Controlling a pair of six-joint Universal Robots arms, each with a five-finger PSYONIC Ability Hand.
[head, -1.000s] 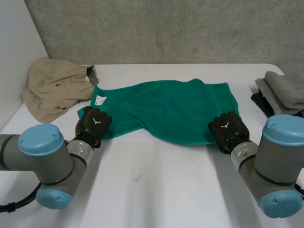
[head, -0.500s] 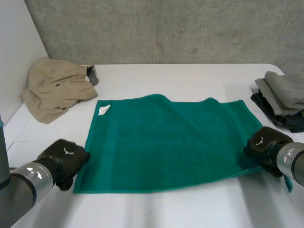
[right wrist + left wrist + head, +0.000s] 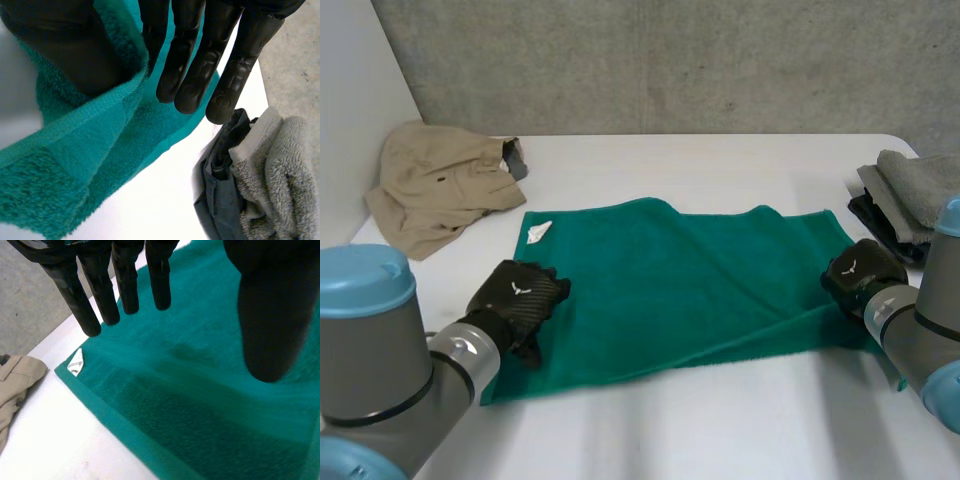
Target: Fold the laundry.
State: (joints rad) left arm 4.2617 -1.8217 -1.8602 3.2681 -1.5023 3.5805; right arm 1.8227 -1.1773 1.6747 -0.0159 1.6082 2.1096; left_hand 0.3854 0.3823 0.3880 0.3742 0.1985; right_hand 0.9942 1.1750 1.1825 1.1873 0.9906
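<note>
Green terry-cloth towel: looped pile, matt, with a flatter woven band along the hem and a small white fabric label. White counter: smooth; I read a faint sheen on it. Crumpled beige woven garment: soft, matt. Folded grey towel: thick, fluffy pile. Dark grey cloth: thin, smooth. Left hand and right hand: black and smooth, with a dull sheen on my fingers. Grey concrete wall: rough, mottled.

Towel mid-table; jacket behind-left; stack right.
</note>
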